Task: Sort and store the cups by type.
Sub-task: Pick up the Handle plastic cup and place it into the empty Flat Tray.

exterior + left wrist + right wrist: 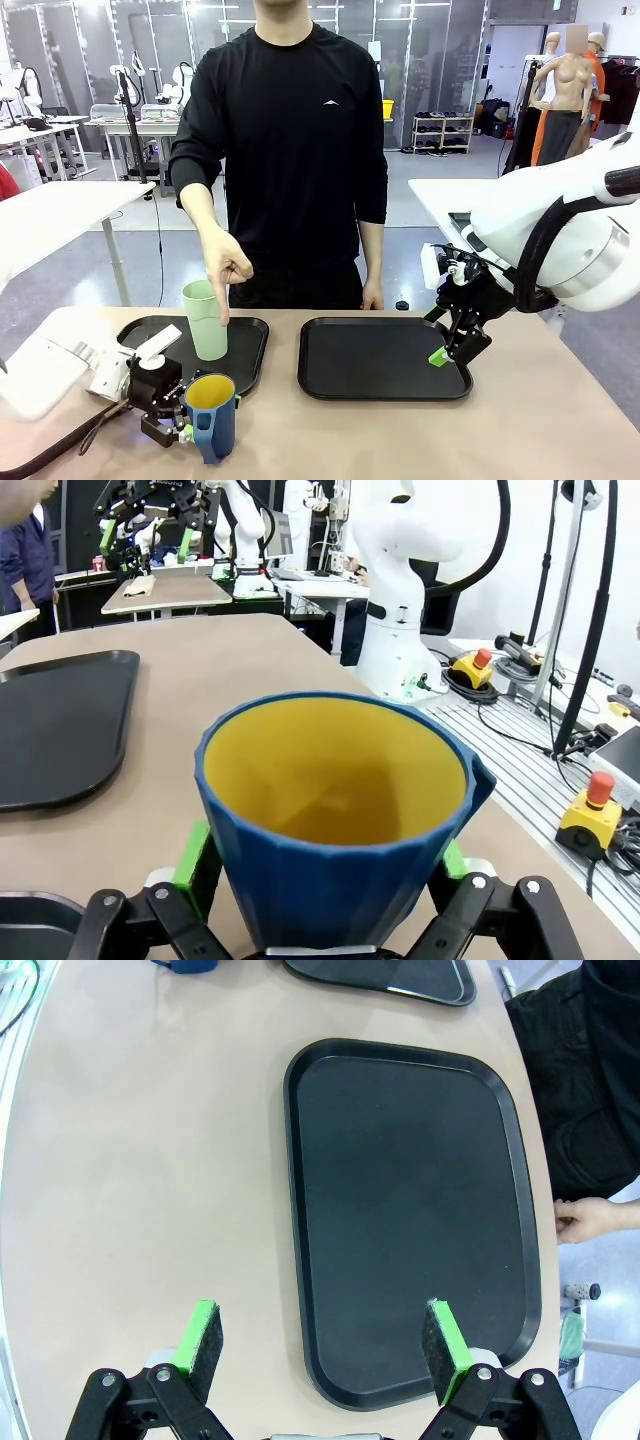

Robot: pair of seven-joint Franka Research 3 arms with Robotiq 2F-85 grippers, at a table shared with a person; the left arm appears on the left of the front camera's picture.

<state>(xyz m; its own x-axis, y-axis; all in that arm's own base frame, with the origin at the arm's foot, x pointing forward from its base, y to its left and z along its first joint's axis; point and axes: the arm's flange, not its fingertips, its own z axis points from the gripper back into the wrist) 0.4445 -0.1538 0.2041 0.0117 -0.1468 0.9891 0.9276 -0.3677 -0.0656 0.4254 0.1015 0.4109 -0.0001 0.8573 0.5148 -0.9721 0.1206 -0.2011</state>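
The dark blue mug (pixel 212 415) with a yellow inside stands on the table in front of the left tray (pixel 250 335). My left gripper (pixel 200 420) is closing on it. In the left wrist view the green pads (pixel 195 855) stand on either side of the mug (pixel 335 820), not yet pressing it. On the left tray the pale mint-green tumbler (pixel 206 320) stands upright. The person's hand (pixel 228 270) points down at its rim. My right gripper (pixel 445 352) hovers open over the near right edge of the right tray (pixel 385 358), nothing between its fingers (pixel 205 1335).
The right tray (pixel 400 1200) is bare. The person stands at the far side, their other hand resting at the table edge (pixel 590 1220). Bare tabletop lies between the trays and along the front. The right arm's base (pixel 400 630) stands past the table end.
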